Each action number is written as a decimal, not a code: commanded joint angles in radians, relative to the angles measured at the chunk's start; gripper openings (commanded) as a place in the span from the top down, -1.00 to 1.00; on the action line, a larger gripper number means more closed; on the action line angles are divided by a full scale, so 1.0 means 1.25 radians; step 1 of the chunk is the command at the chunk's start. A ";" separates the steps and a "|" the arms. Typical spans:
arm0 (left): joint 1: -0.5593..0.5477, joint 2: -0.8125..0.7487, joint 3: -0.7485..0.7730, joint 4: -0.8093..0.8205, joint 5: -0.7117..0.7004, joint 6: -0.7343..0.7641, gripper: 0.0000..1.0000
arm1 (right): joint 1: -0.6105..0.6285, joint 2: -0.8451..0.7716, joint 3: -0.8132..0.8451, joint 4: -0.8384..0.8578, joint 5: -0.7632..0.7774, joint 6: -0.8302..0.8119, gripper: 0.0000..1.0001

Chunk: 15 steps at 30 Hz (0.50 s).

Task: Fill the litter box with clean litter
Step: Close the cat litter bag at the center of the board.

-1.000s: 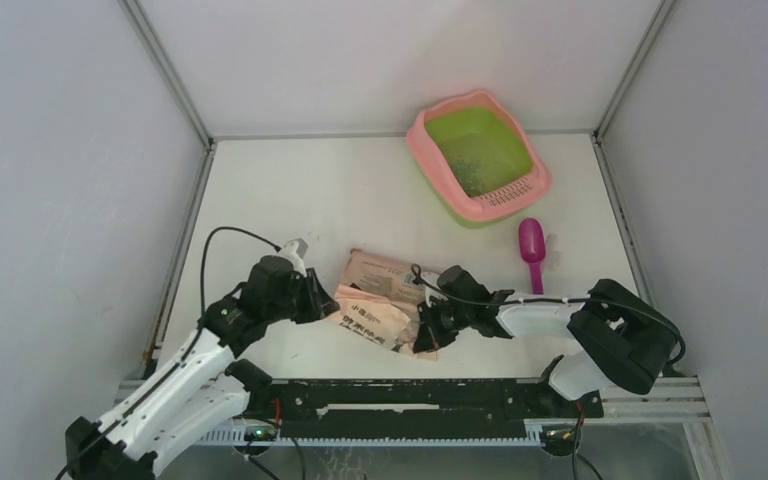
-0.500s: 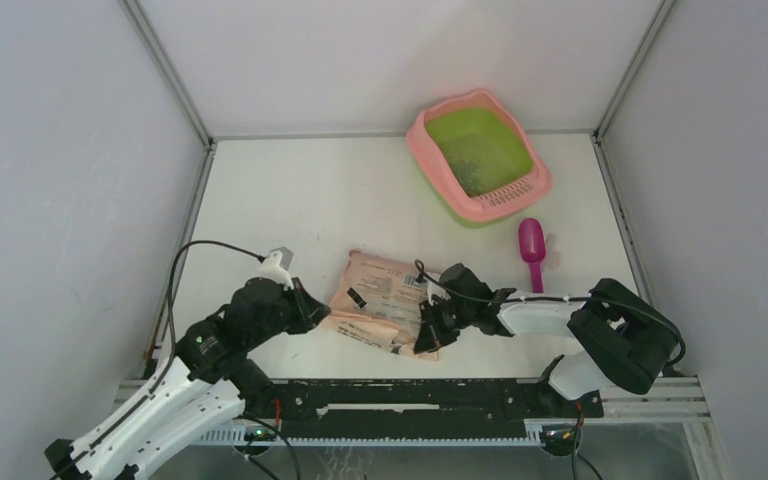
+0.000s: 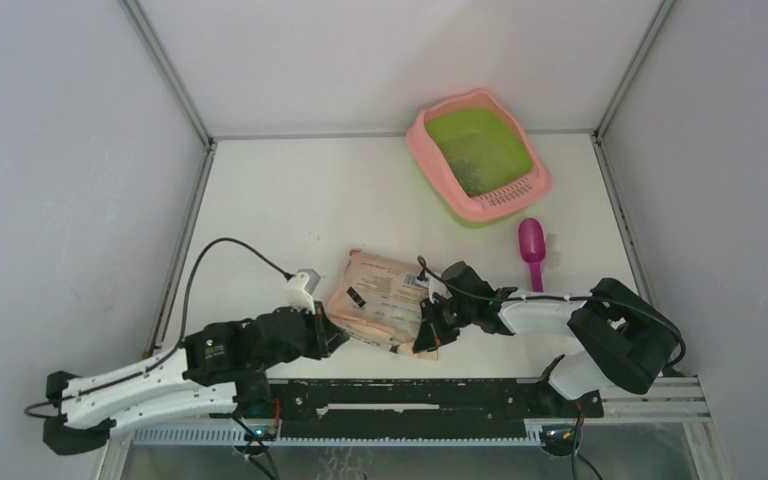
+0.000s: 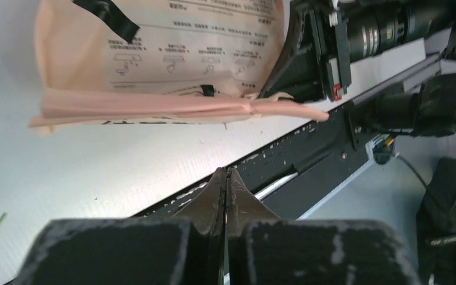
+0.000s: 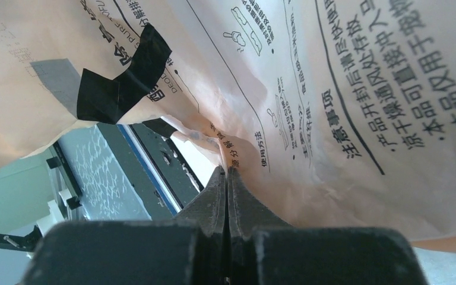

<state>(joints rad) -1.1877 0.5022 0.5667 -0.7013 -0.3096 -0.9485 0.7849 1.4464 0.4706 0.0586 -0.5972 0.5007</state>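
The litter box [image 3: 420,148] sits at the far right of the surface [image 3: 290,200], its lime basin facing up. A thin scatter of litter [image 3: 482,178] lies toward its grid end. A magenta scoop [image 3: 531,243] lies near it on the near side. The bag [image 3: 380,300] rests by the surface's near edge, well apart from the box. The right pincer [image 5: 227,172] is clamped on a fold at the bag's near right edge, which hangs a little off the surface. The left pincer [image 4: 226,173] is pressed together on nothing, just beside the bag's near left edge and not touching it.
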 commanded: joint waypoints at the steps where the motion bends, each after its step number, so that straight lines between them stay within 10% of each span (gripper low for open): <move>1: -0.077 0.072 0.050 0.036 -0.089 -0.053 1.00 | -0.012 -0.023 0.016 0.045 -0.016 0.018 1.00; 15: -0.027 0.340 0.027 0.234 -0.104 0.045 1.00 | -0.035 -0.038 0.016 0.042 -0.054 0.024 1.00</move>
<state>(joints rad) -1.2568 0.8989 0.5781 -0.5415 -0.4339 -0.9394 0.7578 1.4292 0.4706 0.0635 -0.6456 0.5224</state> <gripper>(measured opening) 0.003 0.007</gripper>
